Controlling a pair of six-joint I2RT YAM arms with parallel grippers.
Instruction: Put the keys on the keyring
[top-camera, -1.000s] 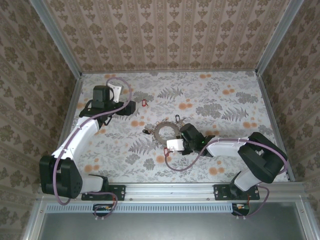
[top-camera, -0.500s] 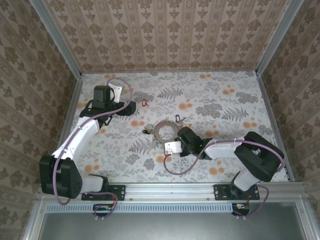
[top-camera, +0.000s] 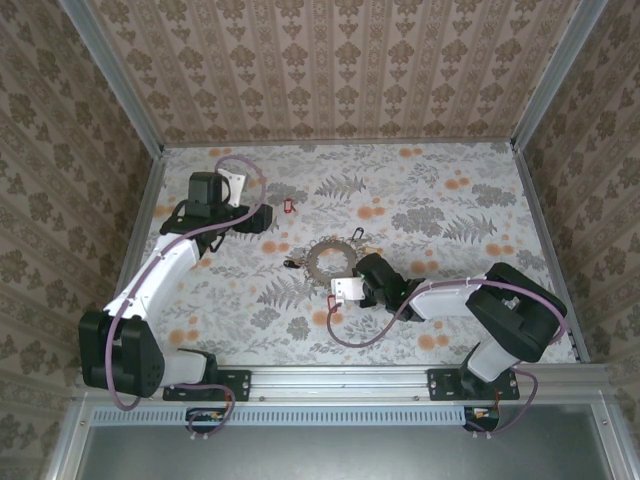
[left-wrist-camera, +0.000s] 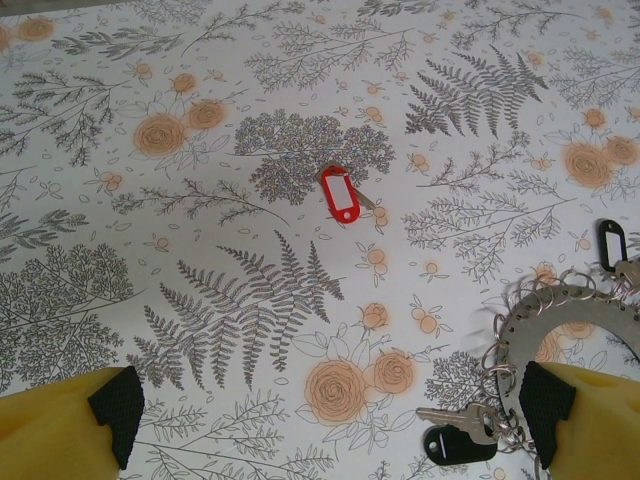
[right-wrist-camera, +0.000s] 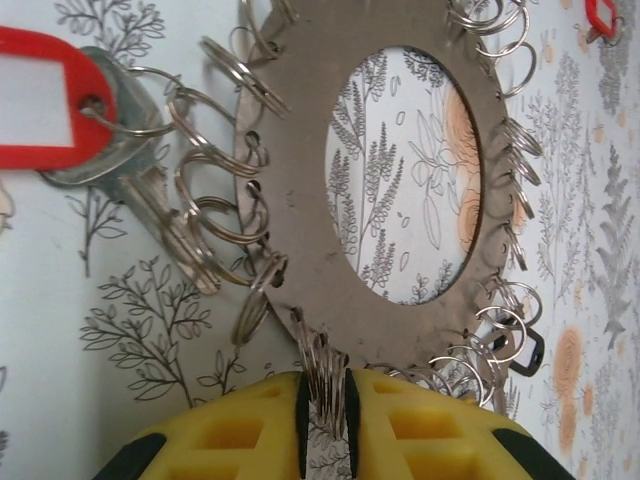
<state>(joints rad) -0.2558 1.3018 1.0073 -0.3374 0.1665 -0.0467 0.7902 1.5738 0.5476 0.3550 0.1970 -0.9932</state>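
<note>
The keyring (right-wrist-camera: 400, 290) is a flat tan-brown disc with a wide round hole and many small wire rings along its rim; it lies mid-table (top-camera: 330, 261). My right gripper (right-wrist-camera: 325, 425) is shut on a small cluster of wire rings at the disc's near rim (top-camera: 355, 277). A red-tagged key (right-wrist-camera: 45, 100) lies by the rim's rings beside my right gripper. Another red-tagged key (left-wrist-camera: 340, 193) lies loose on the cloth (top-camera: 290, 207). My left gripper (left-wrist-camera: 332, 400) hangs open above the cloth (top-camera: 263, 216), with the keyring (left-wrist-camera: 560, 320) to its right.
A key with a black tag (left-wrist-camera: 460, 438) hangs from the keyring's rim near my left gripper's right finger. Another black tag (left-wrist-camera: 611, 240) sits at the far rim. Patterned walls enclose the floral table (top-camera: 450, 200) on three sides.
The right gripper has slid a little left toward the disc and closed on the rim's wire rings. The disc shifted slightly. The left arm has not moved.
</note>
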